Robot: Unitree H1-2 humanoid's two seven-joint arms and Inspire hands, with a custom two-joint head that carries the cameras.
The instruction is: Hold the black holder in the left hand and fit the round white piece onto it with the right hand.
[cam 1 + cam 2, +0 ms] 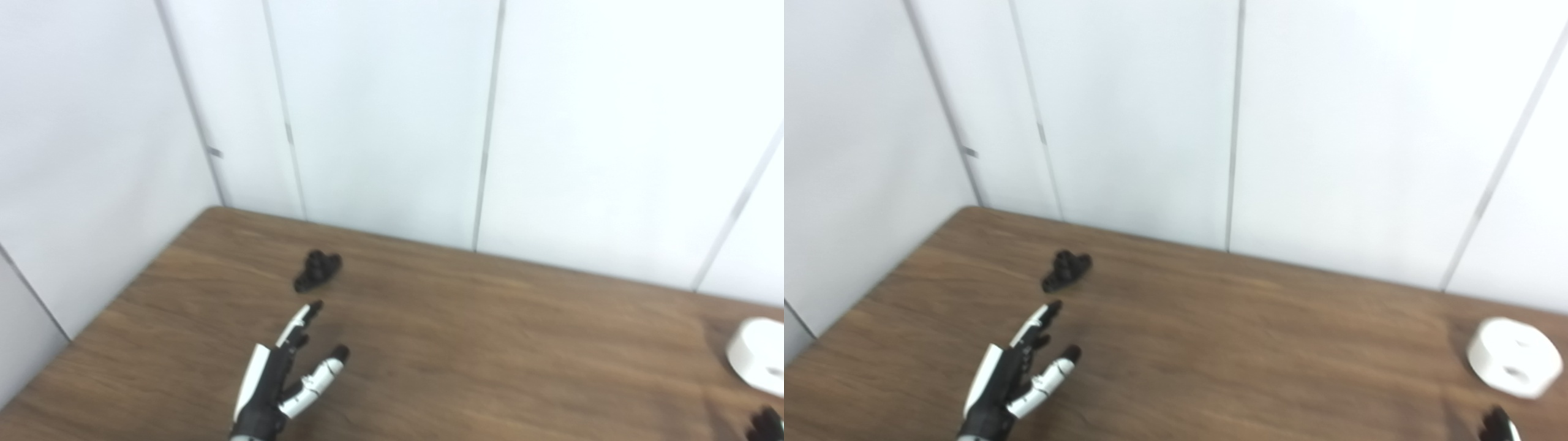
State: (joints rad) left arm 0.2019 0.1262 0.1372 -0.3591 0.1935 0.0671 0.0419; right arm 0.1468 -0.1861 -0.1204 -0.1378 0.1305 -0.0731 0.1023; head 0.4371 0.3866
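Observation:
A small black holder [317, 270] lies on the wooden table [465, 343] toward the back left. My left hand [283, 373] hovers just in front of it, open, fingers stretched toward it with a small gap between fingertips and holder. The round white piece [1514, 356] rests on the table at the far right. Only the dark fingertips of my right hand [1498, 425] show at the bottom right corner, below the white piece; its state is hidden.
White wall panels [392, 116] rise close behind the table and along its left side. The table's left edge runs diagonally near my left arm. Bare wood stretches between the holder and the white piece.

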